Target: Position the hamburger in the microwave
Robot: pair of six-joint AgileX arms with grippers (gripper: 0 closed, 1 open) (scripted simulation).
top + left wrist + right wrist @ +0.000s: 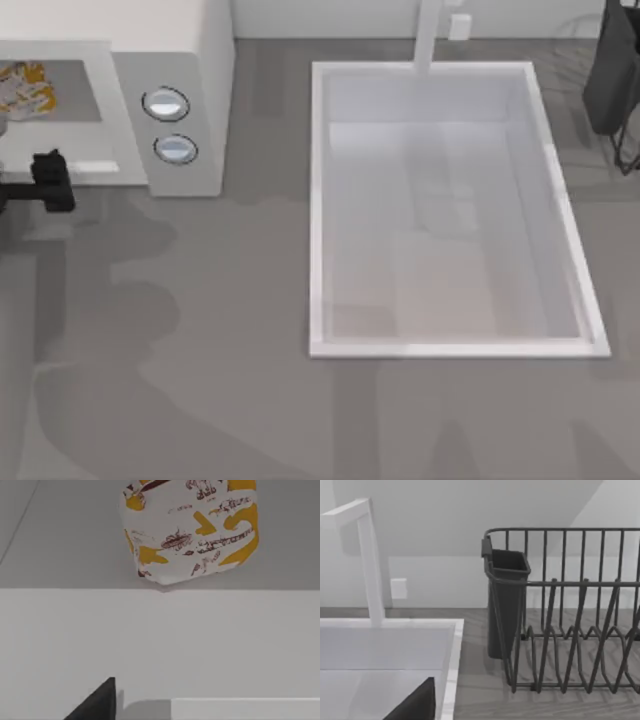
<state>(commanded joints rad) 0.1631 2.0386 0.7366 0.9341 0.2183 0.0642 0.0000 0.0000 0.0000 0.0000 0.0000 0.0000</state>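
The wrapped hamburger (22,88) in the microwave (200,100) looks light, soft, best pinched gently sideways; my left jaws' state I cannot tell.

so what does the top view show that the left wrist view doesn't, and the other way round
Top view alone: the off-white boxy microwave's two round silver-blue knobs, the white rectangular sink basin, and the left gripper in front of the microwave. Left wrist view alone: the brown print on the hamburger's white and yellow wrapper. Both: the hamburger sitting inside the microwave.
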